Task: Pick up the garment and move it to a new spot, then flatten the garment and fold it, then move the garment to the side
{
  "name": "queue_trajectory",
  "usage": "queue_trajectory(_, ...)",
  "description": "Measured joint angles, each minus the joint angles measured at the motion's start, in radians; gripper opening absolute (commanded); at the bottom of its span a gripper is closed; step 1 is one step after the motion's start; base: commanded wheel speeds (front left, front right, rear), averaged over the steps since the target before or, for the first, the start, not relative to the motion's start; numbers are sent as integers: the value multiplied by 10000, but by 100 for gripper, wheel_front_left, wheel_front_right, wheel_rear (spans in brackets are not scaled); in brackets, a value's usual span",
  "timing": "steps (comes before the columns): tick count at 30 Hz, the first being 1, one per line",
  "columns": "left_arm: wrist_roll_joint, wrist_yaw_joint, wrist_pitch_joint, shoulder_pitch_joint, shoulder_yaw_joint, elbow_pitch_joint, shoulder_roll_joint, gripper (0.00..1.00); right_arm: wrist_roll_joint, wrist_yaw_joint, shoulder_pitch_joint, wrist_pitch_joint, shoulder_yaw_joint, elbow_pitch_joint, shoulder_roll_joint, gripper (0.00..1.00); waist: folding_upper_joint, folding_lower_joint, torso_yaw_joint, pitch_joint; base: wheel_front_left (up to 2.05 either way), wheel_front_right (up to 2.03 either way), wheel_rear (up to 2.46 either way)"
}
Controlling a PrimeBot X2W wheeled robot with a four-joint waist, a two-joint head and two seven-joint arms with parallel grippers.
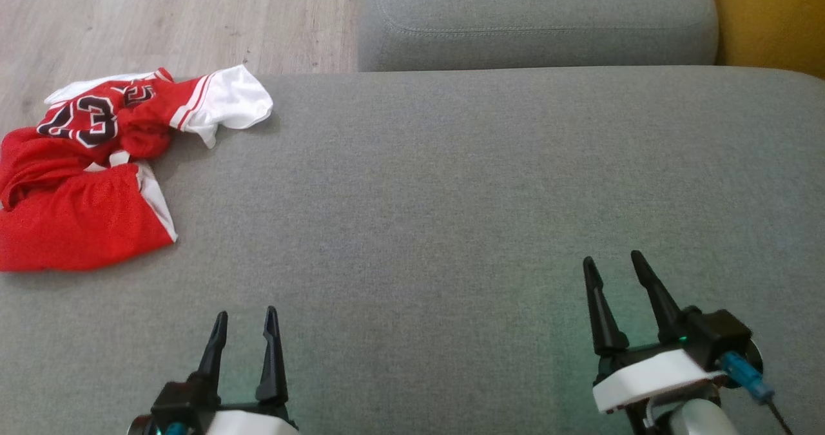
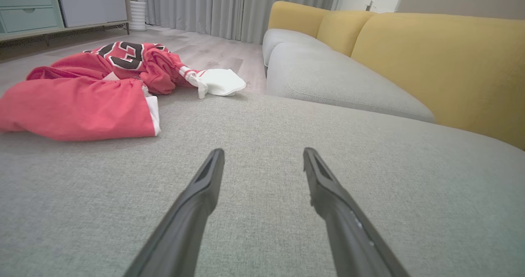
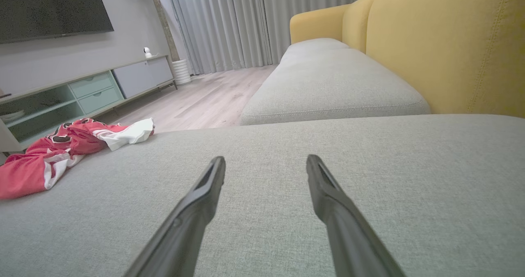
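At the near edge of the grey seat cushion [image 1: 451, 183], the left gripper [image 1: 246, 312] and right gripper [image 1: 612, 258] are both wide open and hold nothing. The red-and-white garment [image 1: 84, 183] lies crumpled well off to the left, at the cushion's edge beside the floor [image 1: 161, 22]. Pinching only one loose layer would likely lift it bunched, and a sideways nudge could push it overboard.

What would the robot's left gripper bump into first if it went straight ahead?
Probably nothing but the gray cushion beneath it: the left gripper points just right of the red jersey. Depth is unclear.
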Motion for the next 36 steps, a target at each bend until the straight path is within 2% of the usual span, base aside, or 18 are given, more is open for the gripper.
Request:
queue_trajectory(8, 777, 90, -199, -1, -27, 81, 4, 100, -905, 2, -1, -201, 213, 67, -2, 100, 0, 0, 50, 44, 0, 0, 0)
queue_trajectory(30, 729, 88, -199, -1, 13, 188, 6, 100, -903, 2, -6, -201, 221, 416, -6, 100, 0, 0, 46, 11, 0, 0, 0)
queue_trajectory(36, 727, 94, -199, -34, -17, 194, 6, 100, -905, 2, -3, -201, 77, 384, -12, 100, 0, 0, 363, 72, 0, 0, 0)
